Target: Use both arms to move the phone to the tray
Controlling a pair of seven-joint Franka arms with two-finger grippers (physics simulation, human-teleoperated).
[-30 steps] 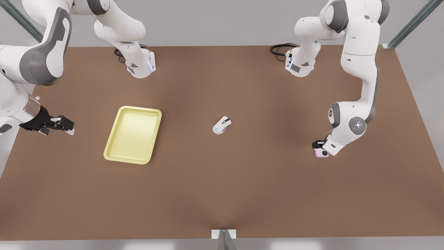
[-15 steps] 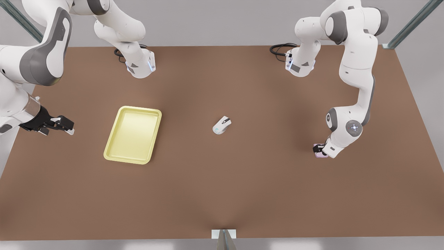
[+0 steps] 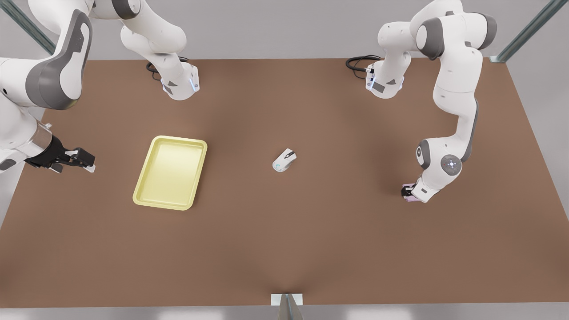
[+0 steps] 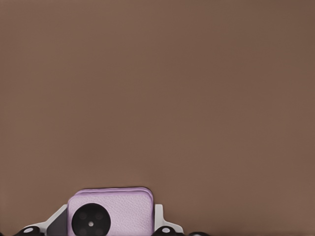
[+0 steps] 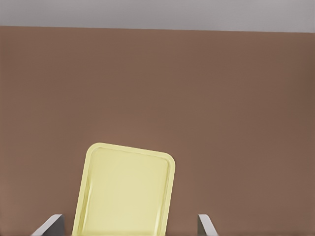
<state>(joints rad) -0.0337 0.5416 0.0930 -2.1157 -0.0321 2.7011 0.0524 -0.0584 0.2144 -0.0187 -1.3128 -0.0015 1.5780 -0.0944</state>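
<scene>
The pale pink phone point(image 3: 410, 199) lies flat on the brown table at the front view's right, mostly covered by the wrist above it. My left gripper point(image 3: 406, 192) is down on it. In the left wrist view the phone point(image 4: 123, 211), black camera circle up, sits between the two fingers point(image 4: 158, 216), which press its sides. The pale yellow tray point(image 3: 178, 139) lies left of centre, with nothing in it. My right gripper point(image 3: 85, 162) hovers open left of the tray, waiting. Through its spread fingertips point(image 5: 205, 223) I see the tray point(image 5: 93, 150).
A white computer mouse point(image 3: 284, 160) with a dark wheel rests near the table's middle, between the tray and the phone. Both arm bases point(image 3: 180, 84) stand at the far edge with black cables. Bare brown table stretches between the objects.
The left arm has dropped lower over the phone, so its wrist now covers more of it. The right arm, tray and mouse have not moved.
</scene>
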